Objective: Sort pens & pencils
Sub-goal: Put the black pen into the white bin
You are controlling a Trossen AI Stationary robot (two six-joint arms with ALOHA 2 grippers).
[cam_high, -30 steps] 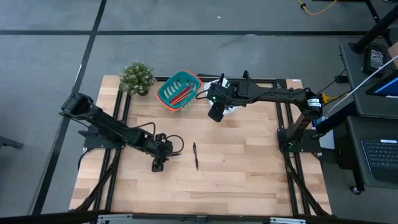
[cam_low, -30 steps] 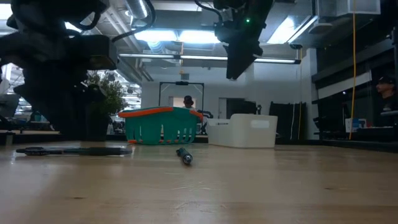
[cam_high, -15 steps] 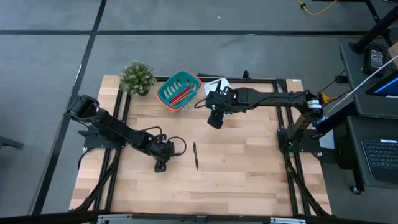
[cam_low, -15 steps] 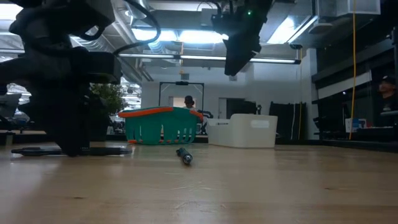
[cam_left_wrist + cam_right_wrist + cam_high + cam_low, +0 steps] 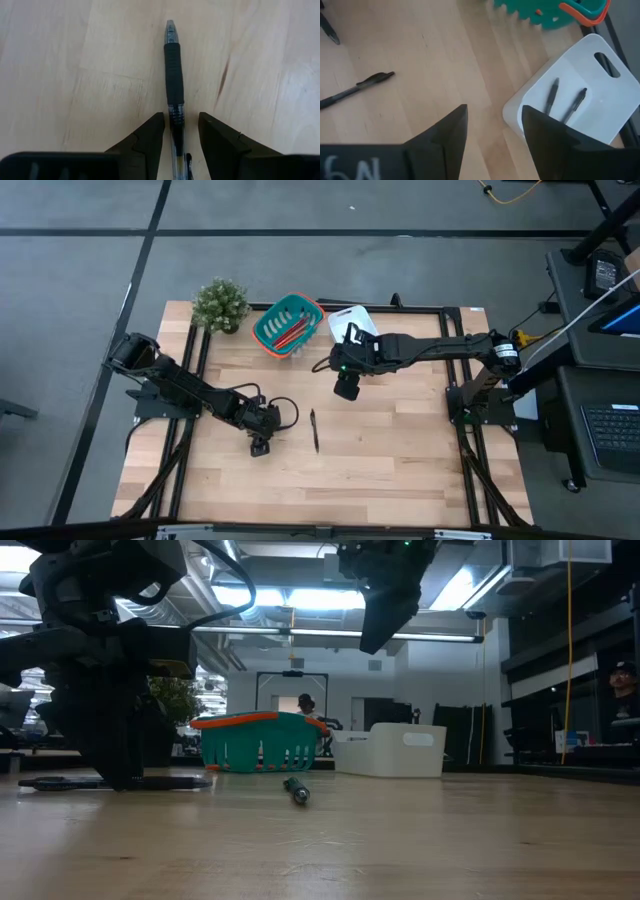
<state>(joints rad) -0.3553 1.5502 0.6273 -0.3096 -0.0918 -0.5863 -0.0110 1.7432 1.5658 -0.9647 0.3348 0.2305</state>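
A thin black pen with a ribbed rubber grip [image 5: 174,75] is straddled by the fingers [image 5: 145,142] of the left gripper [image 5: 260,442], which is lowered to the wooden bench [image 5: 400,470] towards its left side. In the left wrist view the fingers are seen apart, one on each side of the barrel, and whether they already touch it cannot be told. The step in hand is judged to be the pick-up of this pen. Closing the fingers on the barrel and lifting are what the next move calls for, and then a carry to the white plastic bin [image 5: 590,107] at the back edge of the bench, where two black pens [image 5: 565,102] are already lying.

A second loose black pen [image 5: 314,429] is left on the bare wood near the middle of the bench, just beside the left gripper. Red and orange pencils [image 5: 291,332] are gathered in the teal basket with an orange rim [image 5: 268,330], which is set at the back edge between a small green potted plant [image 5: 220,304] and the white bin.

The right gripper [image 5: 346,387] is held above the bench in front of the white bin, with its fingers [image 5: 445,132] spread and nothing between them.
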